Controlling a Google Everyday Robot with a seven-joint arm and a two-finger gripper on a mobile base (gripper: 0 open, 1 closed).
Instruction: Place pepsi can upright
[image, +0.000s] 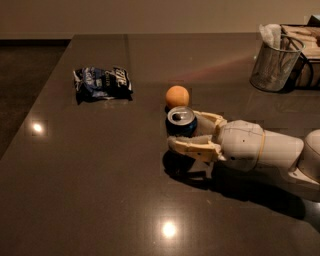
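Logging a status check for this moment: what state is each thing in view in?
pepsi can: top up, about upright, loose between the fingers.
gripper: opening around the can, low over the table, near its middle.
snack bag: lying flat, crinkled, far left.
orange ball: resting just behind the can.
mesh cup: upright, holding white paper.

Snack bag left, orange ball centre, mesh cup far right
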